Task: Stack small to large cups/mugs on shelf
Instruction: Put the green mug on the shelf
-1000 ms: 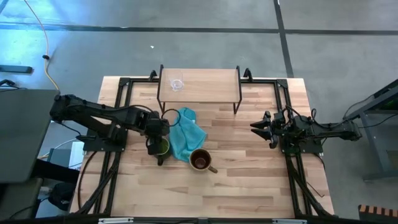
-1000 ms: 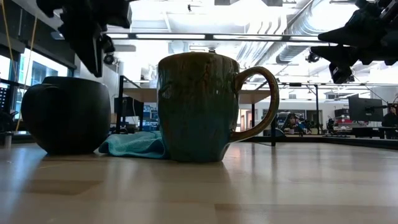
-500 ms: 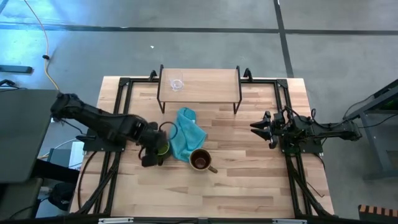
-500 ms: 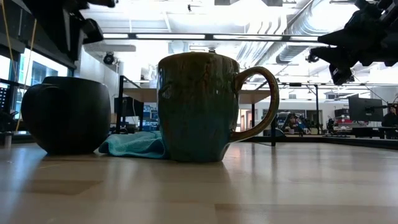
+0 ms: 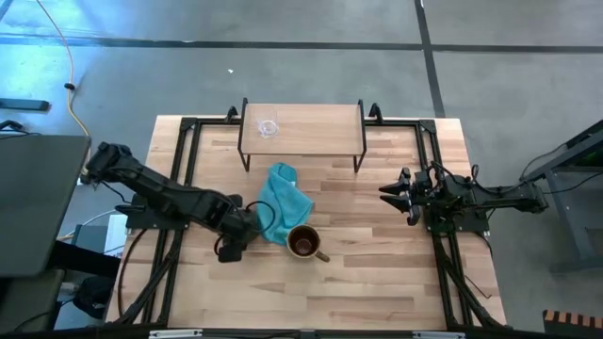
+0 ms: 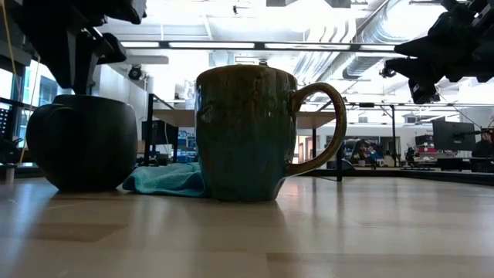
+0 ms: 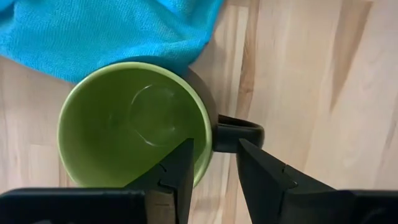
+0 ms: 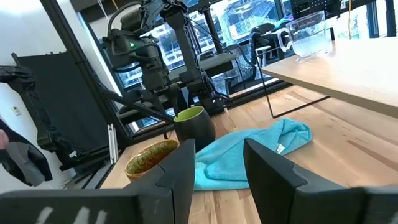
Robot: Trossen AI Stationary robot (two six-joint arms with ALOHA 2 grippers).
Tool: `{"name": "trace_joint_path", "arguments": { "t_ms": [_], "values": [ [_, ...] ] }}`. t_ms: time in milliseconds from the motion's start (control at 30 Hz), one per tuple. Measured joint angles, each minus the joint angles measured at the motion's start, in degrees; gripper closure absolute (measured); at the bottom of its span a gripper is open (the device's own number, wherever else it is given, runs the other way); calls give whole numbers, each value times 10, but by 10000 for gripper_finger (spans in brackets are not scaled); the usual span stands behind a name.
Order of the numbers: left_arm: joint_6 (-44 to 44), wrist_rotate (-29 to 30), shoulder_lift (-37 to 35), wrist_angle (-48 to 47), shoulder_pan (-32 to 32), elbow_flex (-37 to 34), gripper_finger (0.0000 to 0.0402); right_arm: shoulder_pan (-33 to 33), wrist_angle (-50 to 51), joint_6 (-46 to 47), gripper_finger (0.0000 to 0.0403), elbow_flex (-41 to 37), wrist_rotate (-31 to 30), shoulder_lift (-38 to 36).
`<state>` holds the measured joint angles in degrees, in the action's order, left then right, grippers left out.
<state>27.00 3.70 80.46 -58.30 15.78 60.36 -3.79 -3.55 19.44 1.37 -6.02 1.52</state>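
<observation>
The dark mug with green inside [image 7: 130, 121] stands on the table beside the teal cloth [image 5: 281, 202]; in the high view my left gripper [image 5: 245, 232] covers it. That gripper [image 7: 214, 155] is open above the mug, with one finger over the green inside and one outside by the handle [image 7: 239, 134]. The olive-tan mug [image 5: 303, 242] stands upright to the right of it. The tiny glass cup [image 5: 269, 127] stands on the shelf [image 5: 316, 132]. My right gripper [image 5: 388, 193] is open and empty over the table's right side. My left gripper comes at the dark mug from above, pointing down. One finger [image 7: 180, 171] is over the inside and the other [image 7: 261, 177] outside, with the rim beside the handle root [image 7: 208, 140] between them. I cannot tell whether either finger touches the mug.
The teal cloth lies crumpled between the shelf and the two mugs, its edge against the dark mug [image 6: 83, 143]. The shelf's black legs [image 5: 358, 160] stand at the table's far middle. Bare wood lies along the near edge and at the right.
My left gripper has swung toward the table's near edge and come down over the dark mug, which it now covers in the high view. Both mugs have stayed where they were.
</observation>
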Motion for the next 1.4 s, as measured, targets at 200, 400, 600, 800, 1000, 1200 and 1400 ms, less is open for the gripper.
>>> {"name": "trace_joint_path", "arguments": {
  "t_ms": [200,400,600,800,1000,1200,1400],
  "values": [
    [-12,0,14,6,0,0,293,0,-1,2,275,0,0,0],
    [-15,0,23,9,0,0,293,0,-1,1,275,0,0,0],
    [-17,4,23,5,0,0,315,0,-1,2,275,0,0,0],
    [-22,4,23,2,0,0,389,0,-1,11,275,0,0,0],
    [-30,4,23,-2,0,0,384,0,-1,13,275,0,0,0],
    [-32,9,22,-12,0,0,398,0,-1,17,275,0,0,0],
    [-32,20,21,-15,0,1,400,0,-1,17,275,0,0,0]
  ]
}}
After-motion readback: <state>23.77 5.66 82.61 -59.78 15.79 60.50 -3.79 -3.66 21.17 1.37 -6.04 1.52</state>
